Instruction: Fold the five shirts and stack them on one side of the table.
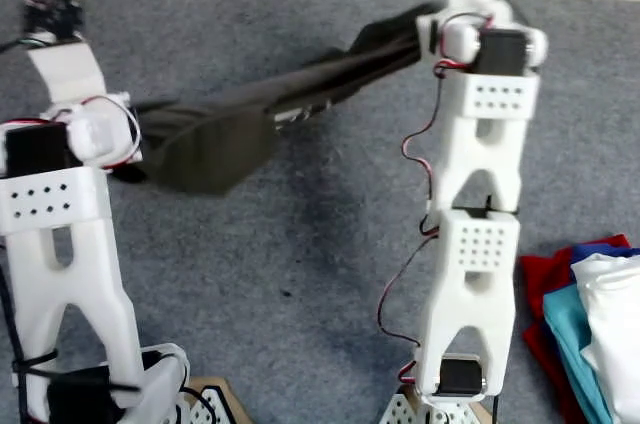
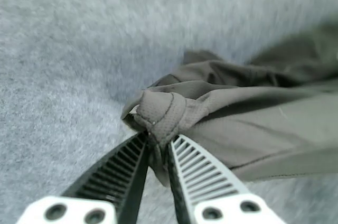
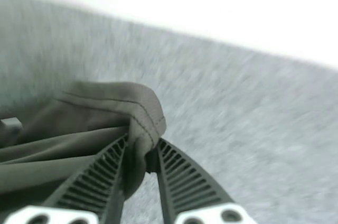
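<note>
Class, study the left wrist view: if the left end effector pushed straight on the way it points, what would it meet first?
The left end effector grips a bunched fold of the dark shirt, so that comes first; beyond it, probably the grey table cover, though depth is unclear.

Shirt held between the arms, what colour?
Plain dark olive-grey shirt; shows best in the left wrist view.

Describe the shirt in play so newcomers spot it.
On the grey table, find the left arm and right arm. A dark olive shirt stretches between them, an end in each one's jaws. Only it is dark; the pile is red, blue, teal, white.
</note>
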`<state>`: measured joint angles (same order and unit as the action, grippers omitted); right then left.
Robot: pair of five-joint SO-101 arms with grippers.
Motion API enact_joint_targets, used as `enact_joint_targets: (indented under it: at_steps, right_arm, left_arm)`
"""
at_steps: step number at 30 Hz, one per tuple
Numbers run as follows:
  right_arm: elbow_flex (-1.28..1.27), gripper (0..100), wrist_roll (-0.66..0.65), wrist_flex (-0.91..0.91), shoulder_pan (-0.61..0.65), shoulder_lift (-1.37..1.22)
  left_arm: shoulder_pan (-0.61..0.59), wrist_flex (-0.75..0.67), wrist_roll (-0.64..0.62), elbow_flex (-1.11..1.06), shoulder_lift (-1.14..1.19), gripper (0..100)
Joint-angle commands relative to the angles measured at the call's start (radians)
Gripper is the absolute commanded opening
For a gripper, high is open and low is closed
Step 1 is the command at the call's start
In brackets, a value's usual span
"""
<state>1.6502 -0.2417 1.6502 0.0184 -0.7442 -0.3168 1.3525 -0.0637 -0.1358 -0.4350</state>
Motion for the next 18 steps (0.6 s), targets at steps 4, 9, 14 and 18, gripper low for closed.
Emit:
enact_joint_targets:
  at_steps: [4, 9, 14, 18]
  right_arm:
    - [0.113, 0.6, 0.009, 0.041, -0.048, 0.386]
    - [0.113, 0.6, 0.009, 0.102, -0.048, 0.552]
    - [0.104, 0.6, 0.008, 0.113, -0.047, 0.665]
    - [0.104, 0.6, 0.008, 0.116, -0.045, 0.693]
  left_arm:
    - [-0.016, 0.034, -0.206, 0.226, -0.016, 1]
    - [-0.016, 0.141, -0.267, 0.375, -0.016, 1]
    - [-0.016, 0.212, -0.272, 0.467, -0.016, 1]
    - [-0.056, 0.232, -0.272, 0.539, -0.016, 1]
